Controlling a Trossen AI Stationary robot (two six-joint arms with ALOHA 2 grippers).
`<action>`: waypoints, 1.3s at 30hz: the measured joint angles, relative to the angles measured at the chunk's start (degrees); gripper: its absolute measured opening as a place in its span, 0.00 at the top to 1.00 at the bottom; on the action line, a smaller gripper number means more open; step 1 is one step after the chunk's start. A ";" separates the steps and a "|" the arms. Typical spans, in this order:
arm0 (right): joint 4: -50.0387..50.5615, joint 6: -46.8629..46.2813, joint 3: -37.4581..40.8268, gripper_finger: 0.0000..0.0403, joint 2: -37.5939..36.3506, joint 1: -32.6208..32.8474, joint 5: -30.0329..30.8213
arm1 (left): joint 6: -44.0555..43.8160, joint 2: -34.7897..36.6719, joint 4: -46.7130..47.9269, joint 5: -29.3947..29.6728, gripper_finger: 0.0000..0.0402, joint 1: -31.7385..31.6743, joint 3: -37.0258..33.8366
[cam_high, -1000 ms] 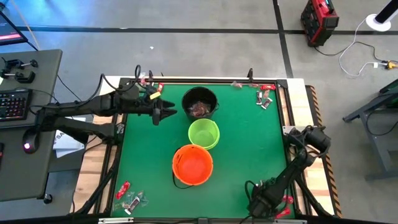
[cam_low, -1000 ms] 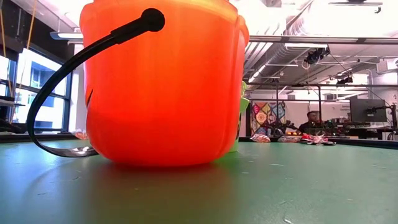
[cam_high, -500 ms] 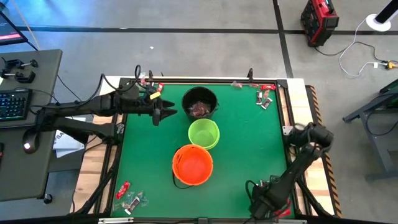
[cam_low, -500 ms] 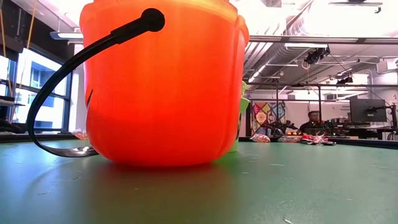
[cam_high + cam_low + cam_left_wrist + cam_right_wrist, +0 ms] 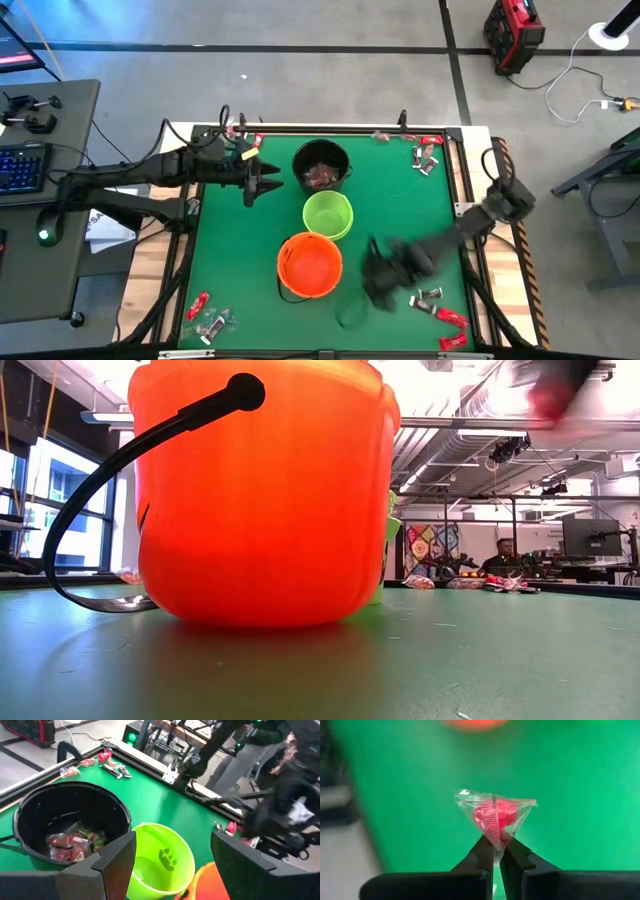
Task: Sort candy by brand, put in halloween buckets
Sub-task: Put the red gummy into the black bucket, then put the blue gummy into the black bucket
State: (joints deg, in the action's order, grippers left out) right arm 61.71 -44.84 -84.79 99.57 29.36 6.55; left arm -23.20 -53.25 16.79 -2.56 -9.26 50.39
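1. Swinging in from the near right corner, the right gripper [image 5: 378,275] has crossed to the middle of the table [image 5: 400,200] since a second ago. From above it now hangs blurred just right of the orange bucket [image 5: 310,265], and the red candies [image 5: 440,312] it was hunched over lie uncovered by the right edge. The left gripper [image 5: 262,181] has not budged; it waits just left of the black bucket [image 5: 322,163], with the green bucket [image 5: 328,214] between black and orange. More candy sits in the far right corner [image 5: 425,155] and the near left corner [image 5: 210,318].

2. Low down, the orange bucket [image 5: 262,490] fills the view as before. New is a blurred dark shape with a red smear at the top right, probably the right arm passing over with its load.

3. From the left wrist, the left fingers [image 5: 117,857] stand wide apart with nothing between them. Ahead, the black bucket [image 5: 35,815] already holds reddish-brown wrapped pieces; the green bucket [image 5: 172,847] looks empty.

4. From the right wrist, the right fingers [image 5: 485,851] are pinched tight on the tail of a clear wrapper with a red candy [image 5: 495,814] inside, held over green table with an orange blur ahead.

5. My read: the pick is done and the piece is on its way, most likely to the black bucket. The grip is only on the wrapper's edge, so it could slip during a fast swing.
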 joint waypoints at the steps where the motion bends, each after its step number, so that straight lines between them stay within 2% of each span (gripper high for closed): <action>1: -1.68 2.35 -0.08 0.98 0.00 -3.22 1.98 | 0.00 0.22 -0.06 -0.18 0.39 0.00 0.02; 9: -7.31 17.29 -9.48 0.98 0.04 -23.77 16.59 | 1.46 4.02 4.87 -2.13 0.39 0.04 0.04; 15: -20.01 19.82 -10.90 0.97 0.38 -35.20 14.16 | -0.49 6.87 14.17 -2.16 0.39 0.05 0.04; 19: -20.87 18.33 -10.80 0.87 2.80 -40.03 9.39 | -1.62 7.57 17.57 -2.26 0.39 0.11 0.04; 23: -21.37 16.40 -10.67 0.67 5.24 -42.40 2.98 | -1.03 7.73 19.02 -2.28 0.39 0.84 0.04; 27: -21.96 17.96 -10.67 0.45 5.44 -42.40 2.18 | 0.98 7.71 20.01 -2.33 0.39 1.72 0.04; 30: -20.74 17.90 -10.85 0.32 5.26 -42.74 1.75 | 1.37 7.71 20.05 -2.33 0.39 2.12 0.04; 35: -9.55 21.82 -15.83 0.27 5.03 -43.26 0.03 | -2.37 6.51 21.56 -1.30 0.39 4.23 0.07; 39: 1.45 26.43 -19.09 0.27 4.99 -41.65 1.80 | -8.39 0.53 28.44 -1.35 0.39 11.56 0.05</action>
State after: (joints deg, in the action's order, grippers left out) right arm 63.16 -18.41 -103.88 104.56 -12.28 8.35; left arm -31.59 -52.72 45.23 -3.90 2.30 50.45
